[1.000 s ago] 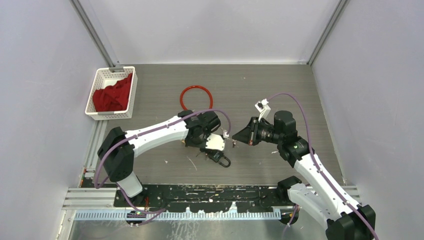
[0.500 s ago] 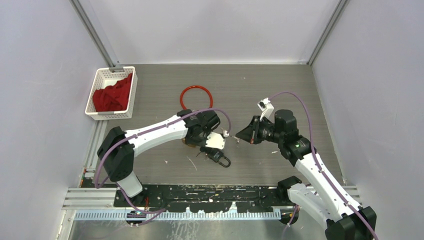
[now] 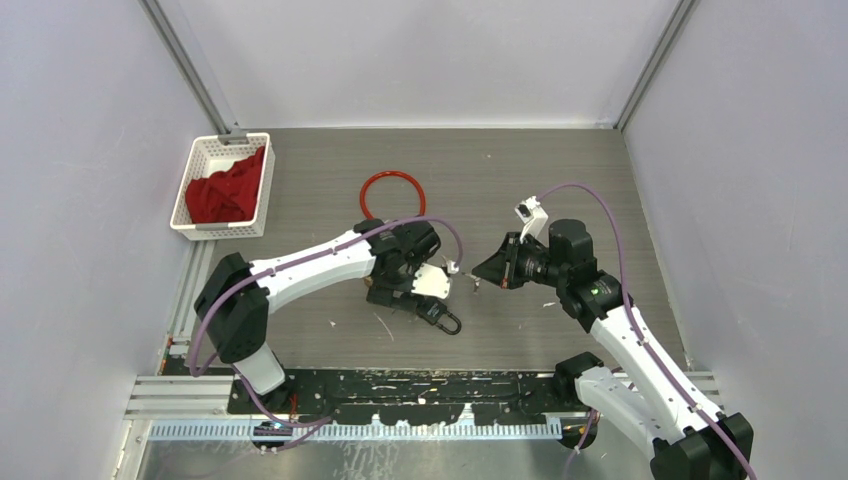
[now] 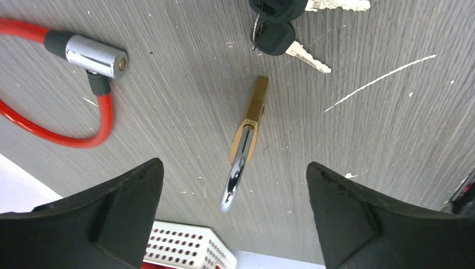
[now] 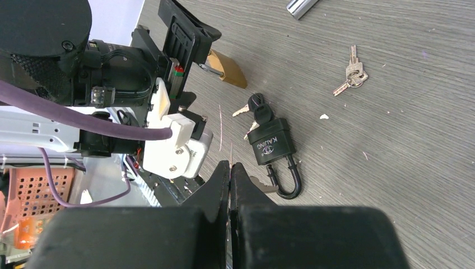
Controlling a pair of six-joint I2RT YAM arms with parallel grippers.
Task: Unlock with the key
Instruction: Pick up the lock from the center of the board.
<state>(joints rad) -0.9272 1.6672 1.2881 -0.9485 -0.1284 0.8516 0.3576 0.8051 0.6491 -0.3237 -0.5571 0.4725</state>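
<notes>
Left claw [image 4: 232, 185] stands wide open, empty, over the brass padlock [image 4: 250, 115]. Centre on its body before closing. Right claw [image 5: 230, 168] is closed; contents unclear.

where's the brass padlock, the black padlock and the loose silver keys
brass padlock [image 4: 253, 115], left wrist view, on its brass body
black padlock [image 5: 273, 144], right wrist view, on its printed body
silver keys [image 5: 353, 72], right wrist view, where the keys join

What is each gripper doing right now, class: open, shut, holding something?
Left gripper: open, empty, over the brass padlock.
Right gripper: shut; whether it pinches anything cannot be told.
</notes>
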